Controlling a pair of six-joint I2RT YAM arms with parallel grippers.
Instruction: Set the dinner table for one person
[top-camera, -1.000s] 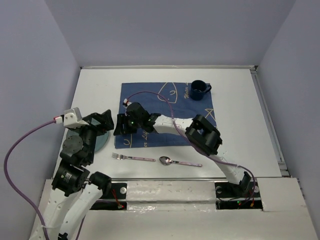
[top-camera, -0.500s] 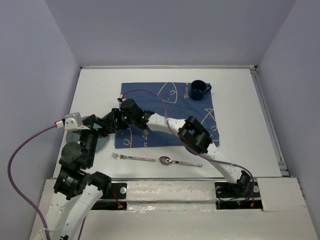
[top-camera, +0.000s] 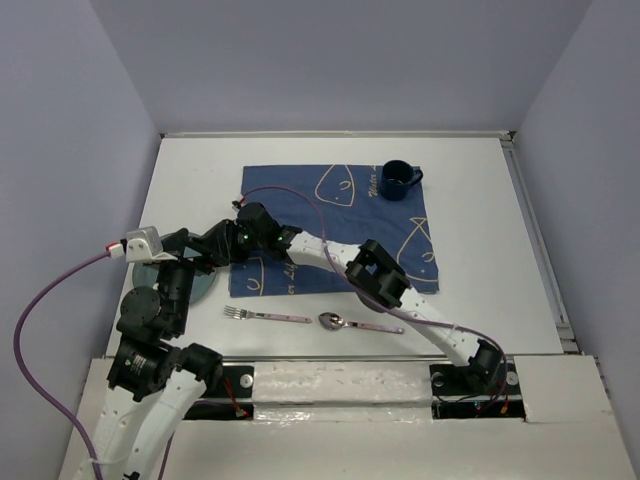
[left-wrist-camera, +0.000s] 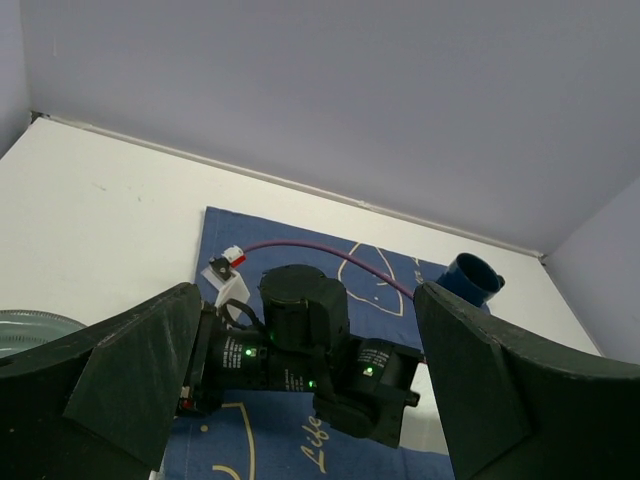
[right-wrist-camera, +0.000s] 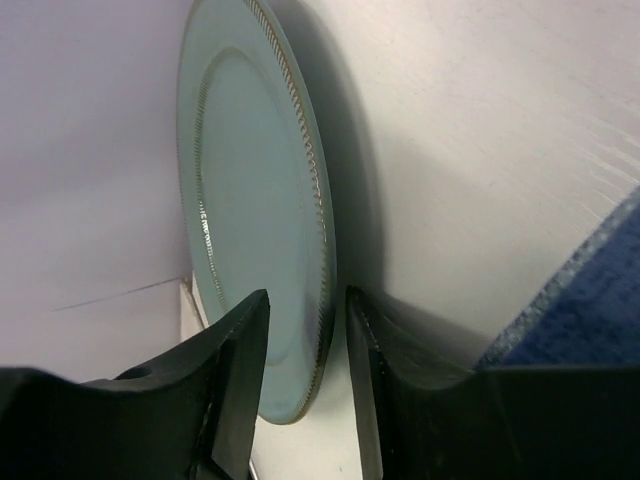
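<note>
top: plate (top-camera: 205, 284) lies on dinner table (top-camera: 480, 290), left part, just beside blue cloth (top-camera: 390, 225); r gripper (top-camera: 200, 252) at its rim.
l wrist: l gripper (left-wrist-camera: 308, 290) wide open.
r wrist: r fingers (right-wrist-camera: 225, 400) astride plate rim, can't tell if clamped.

Our right arm (top-camera: 330, 250) reaches far to the left, right gripper (right-wrist-camera: 305, 300) jaws narrowly parted; our left gripper (left-wrist-camera: 305, 300) holds its jaws spread wide.
</note>
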